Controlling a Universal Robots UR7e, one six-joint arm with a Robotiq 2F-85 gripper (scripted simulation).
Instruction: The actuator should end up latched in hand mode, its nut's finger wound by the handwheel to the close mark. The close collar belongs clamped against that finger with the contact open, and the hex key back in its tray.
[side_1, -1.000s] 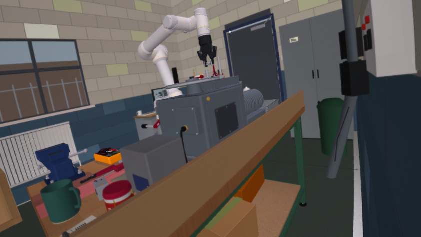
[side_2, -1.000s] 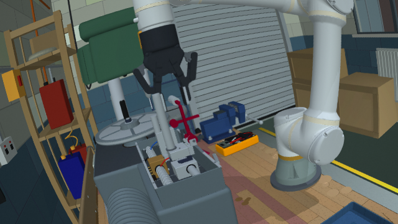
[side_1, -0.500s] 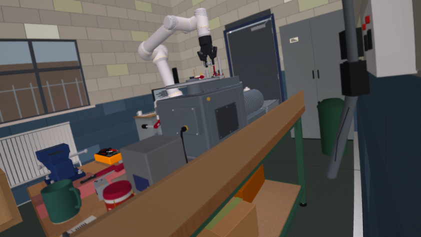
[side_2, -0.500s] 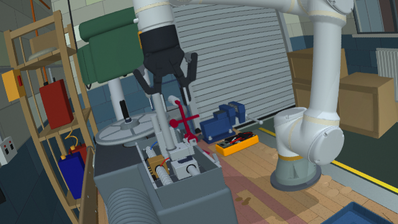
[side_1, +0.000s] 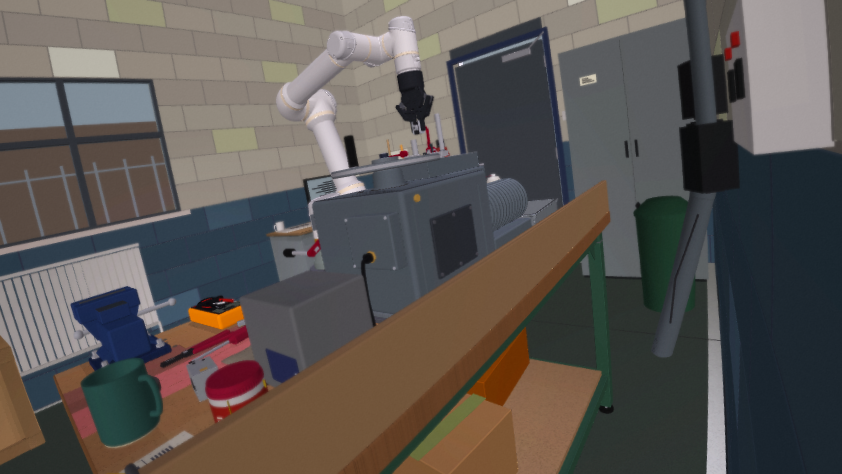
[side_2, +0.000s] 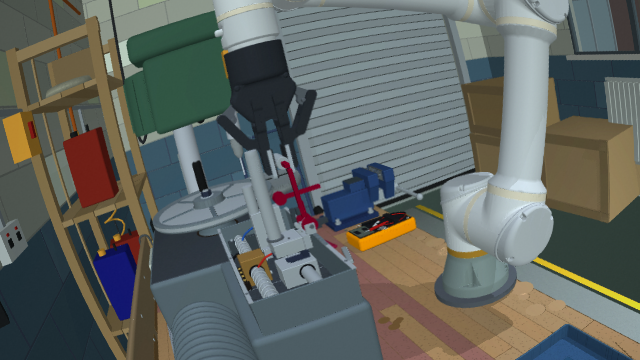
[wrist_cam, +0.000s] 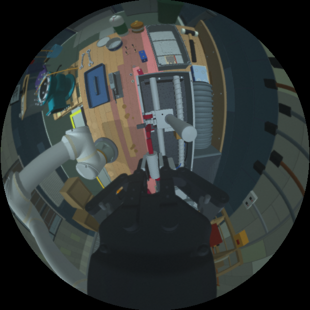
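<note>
The actuator is a grey box on the bench with its top open. Inside run a threaded screw and a smooth rod. A brass nut sits on the screw. A pale collar block sits on the rod, with a thick grey post standing up from it. The handwheel lies flat at the far end. A red hex key stands upright by the collars, with a pale knurled grip at its top. My gripper is closed on that grip.
Behind the actuator stand a roller door and a green drill press. A blue tray lies on the bench beside the actuator. A blue vise and a yellow meter sit further along. My arm's base stands on the bench.
</note>
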